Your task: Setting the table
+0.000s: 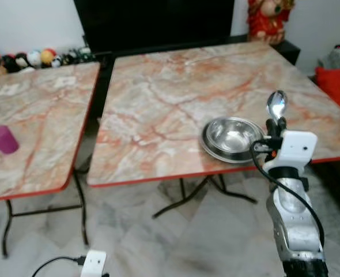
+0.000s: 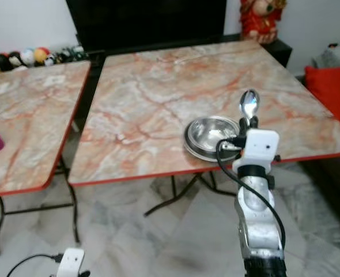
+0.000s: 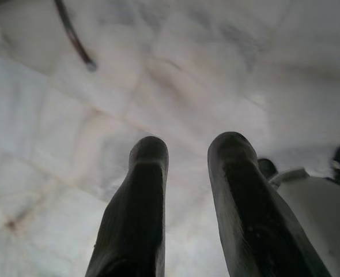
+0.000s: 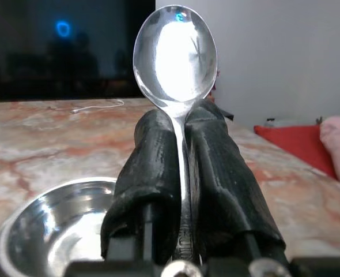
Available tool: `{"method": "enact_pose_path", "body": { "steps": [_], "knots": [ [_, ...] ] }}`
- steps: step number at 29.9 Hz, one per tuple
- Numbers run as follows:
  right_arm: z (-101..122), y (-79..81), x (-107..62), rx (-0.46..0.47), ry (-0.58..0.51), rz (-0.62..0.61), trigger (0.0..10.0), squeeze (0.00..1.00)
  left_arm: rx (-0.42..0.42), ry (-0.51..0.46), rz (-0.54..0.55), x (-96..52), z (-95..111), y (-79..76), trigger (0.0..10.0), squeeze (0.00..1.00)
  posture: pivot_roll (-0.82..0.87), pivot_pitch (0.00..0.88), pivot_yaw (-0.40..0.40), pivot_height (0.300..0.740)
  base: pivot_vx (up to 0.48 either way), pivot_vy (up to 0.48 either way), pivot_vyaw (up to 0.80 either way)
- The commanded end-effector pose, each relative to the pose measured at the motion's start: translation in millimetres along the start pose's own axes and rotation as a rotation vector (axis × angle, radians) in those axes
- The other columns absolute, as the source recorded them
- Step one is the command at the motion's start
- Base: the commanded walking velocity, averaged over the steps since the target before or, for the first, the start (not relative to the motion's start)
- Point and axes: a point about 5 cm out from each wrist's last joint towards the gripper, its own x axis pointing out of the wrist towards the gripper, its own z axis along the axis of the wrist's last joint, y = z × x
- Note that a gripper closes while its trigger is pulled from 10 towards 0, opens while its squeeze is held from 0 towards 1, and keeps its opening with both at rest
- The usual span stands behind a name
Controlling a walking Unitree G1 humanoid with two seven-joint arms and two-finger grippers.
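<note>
beside the bowl (image 1: 233, 138), right gripper (image 4: 184, 130) clamps a spoon (image 4: 176, 55) (seemingly near its neck); it may swivel and clatter

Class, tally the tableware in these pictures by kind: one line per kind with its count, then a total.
Spoons: 1, the metal spoon clamped in the right gripper.
Bowls: 1, the steel bowl on the right-hand marble table.
Cups: 1, the purple cup on the left-hand marble table.
Plates: 1, the steel plate under the bowl.
Total: 4
</note>
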Motion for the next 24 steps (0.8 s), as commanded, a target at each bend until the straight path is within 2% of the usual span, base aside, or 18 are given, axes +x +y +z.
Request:
{"method": "enact_pose_path", "body": {
  "steps": [1,14,24],
  "knots": [
    [4.2,4.7,1.1,0.005,-0.014,0.015,10.0,0.0,0.003,0.023,0.011,-1.3,-5.4,4.6,10.0,0.0,-0.14,0.065,0.078,0.74,0.296,-0.281,0.0],
    [3.9,2.5,2.1,0.002,-0.004,0.005,10.0,0.0,-0.026,0.022,0.006,-1.4,-6.0,2.8,10.0,0.0,-0.14,0.084,0.074,0.74,0.0,0.0,0.0],
    [3.4,5.0,3.7,-0.002,0.005,0.031,10.0,0.0,-0.03,0.021,-0.003,-1.3,-5.8,0.2,10.0,0.0,-0.14,0.088,0.071,0.74,0.315,0.0,0.0]
  ]
}}
